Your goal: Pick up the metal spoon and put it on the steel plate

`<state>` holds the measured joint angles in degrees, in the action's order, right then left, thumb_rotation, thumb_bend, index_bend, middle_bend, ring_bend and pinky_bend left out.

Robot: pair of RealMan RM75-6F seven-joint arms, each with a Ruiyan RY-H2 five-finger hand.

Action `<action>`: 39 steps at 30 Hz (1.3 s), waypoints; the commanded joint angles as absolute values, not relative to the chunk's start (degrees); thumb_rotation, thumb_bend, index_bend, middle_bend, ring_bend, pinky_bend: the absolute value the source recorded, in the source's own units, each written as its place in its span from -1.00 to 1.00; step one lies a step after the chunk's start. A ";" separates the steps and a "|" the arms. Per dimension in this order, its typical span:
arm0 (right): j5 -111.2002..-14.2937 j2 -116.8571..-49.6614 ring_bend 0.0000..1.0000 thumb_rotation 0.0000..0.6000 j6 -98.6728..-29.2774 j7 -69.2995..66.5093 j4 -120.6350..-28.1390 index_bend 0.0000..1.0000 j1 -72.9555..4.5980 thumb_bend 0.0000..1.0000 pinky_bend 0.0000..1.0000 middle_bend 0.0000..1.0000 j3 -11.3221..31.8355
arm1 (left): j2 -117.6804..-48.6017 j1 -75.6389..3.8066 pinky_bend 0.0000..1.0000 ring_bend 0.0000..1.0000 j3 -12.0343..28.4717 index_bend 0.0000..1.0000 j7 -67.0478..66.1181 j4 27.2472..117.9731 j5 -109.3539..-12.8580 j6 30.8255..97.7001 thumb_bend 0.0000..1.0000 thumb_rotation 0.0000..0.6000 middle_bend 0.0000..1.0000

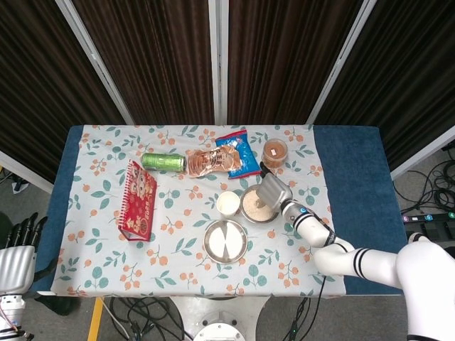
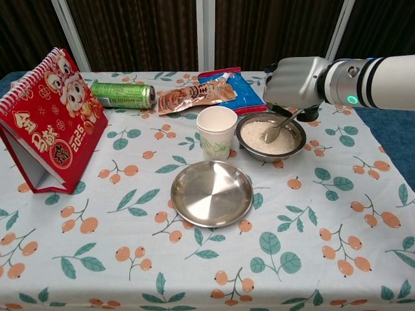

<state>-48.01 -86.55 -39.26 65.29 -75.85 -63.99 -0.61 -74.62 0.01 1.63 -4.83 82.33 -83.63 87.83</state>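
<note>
My right hand [image 2: 295, 81] [image 1: 273, 190] holds the metal spoon [image 2: 277, 129] by its handle. The spoon's bowl hangs over the white powder in the steel bowl [image 2: 248, 147] [image 1: 245, 210]. The steel plate [image 2: 211, 193] [image 1: 226, 241] lies empty in front of that bowl, near the table's middle. My left hand [image 1: 15, 257] hangs off the table's left edge, low in the head view, fingers apart and holding nothing.
A paper cup [image 2: 216, 131] stands just left of the steel bowl. Behind are a blue pouch [image 2: 240, 94], a brown snack packet [image 2: 189, 98], a green can [image 2: 123, 94] and a lidded jar [image 1: 274, 152]. A red calendar [image 2: 47, 120] stands at the left.
</note>
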 commanded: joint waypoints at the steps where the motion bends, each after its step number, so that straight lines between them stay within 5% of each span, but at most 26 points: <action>1: -47.59 -87.31 -0.65 1.00 -39.80 65.22 -75.64 0.27 -64.56 -0.25 -0.96 0.21 -1.20 | -74.65 0.08 -0.78 -0.91 1.60 -0.75 -4.74 82.25 -83.61 87.85 -0.47 1.00 -0.80; 14: -52.86 -83.75 -0.65 1.00 -45.81 53.12 -79.39 0.27 -59.39 -0.25 -0.99 0.21 -2.53 | -74.78 0.20 -0.78 -0.91 1.60 -0.75 -4.80 82.25 -84.10 88.27 -0.47 1.00 -0.80; 30: -69.69 -79.37 -0.62 1.00 -55.50 26.49 -77.90 0.27 -49.89 -0.25 -1.00 0.21 0.86 | -73.42 -0.23 -0.78 -0.91 1.99 -0.75 -7.68 85.09 -84.59 88.64 -0.47 1.00 -0.80; 39: -70.34 -79.53 -0.62 1.00 -51.48 29.35 -81.59 0.27 -54.00 -0.25 -1.00 0.21 4.98 | -73.48 0.14 -0.78 -0.91 1.99 -0.75 -7.35 84.93 -84.22 88.95 -0.48 1.00 -0.80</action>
<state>-70.57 -79.13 -52.59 28.29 -81.11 -53.00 4.30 -73.44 0.10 1.99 -7.43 85.00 -84.27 88.94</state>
